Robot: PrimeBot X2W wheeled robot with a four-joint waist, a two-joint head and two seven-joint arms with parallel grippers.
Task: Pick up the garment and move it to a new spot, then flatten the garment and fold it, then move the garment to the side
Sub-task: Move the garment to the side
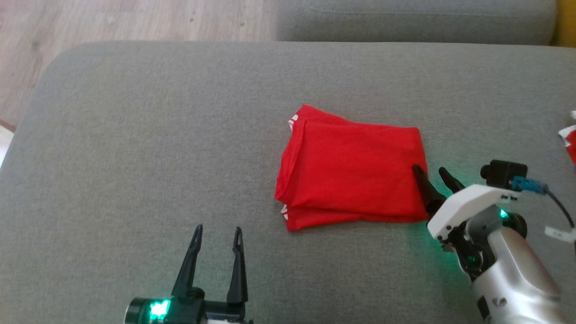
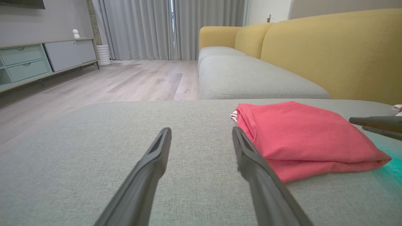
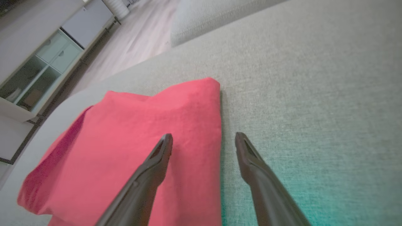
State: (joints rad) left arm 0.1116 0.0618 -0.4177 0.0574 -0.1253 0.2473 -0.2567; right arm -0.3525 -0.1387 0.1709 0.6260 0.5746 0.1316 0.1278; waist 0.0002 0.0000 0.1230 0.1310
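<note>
The garment (image 1: 351,173) is red with white trim, folded into a thick rectangle on the grey sofa cushion (image 1: 157,135). My right gripper (image 1: 429,169) is open at the garment's right edge, one finger over the red cloth and the other over bare cushion beside it; nothing is pinched. The right wrist view shows the same straddle of the garment (image 3: 135,147) edge by that gripper (image 3: 203,138). My left gripper (image 1: 218,231) stands open over bare cushion, near and to the left of the garment. From the left wrist, the garment (image 2: 301,135) lies right of that gripper (image 2: 201,131).
The cushion's left edge drops to a wooden floor (image 1: 112,22). Another grey seat cushion (image 1: 414,20) lies beyond, with a yellow sofa back (image 2: 329,50) behind it. A bit of red and white cloth (image 1: 569,139) shows at the far right edge. A low cabinet (image 2: 37,59) stands across the room.
</note>
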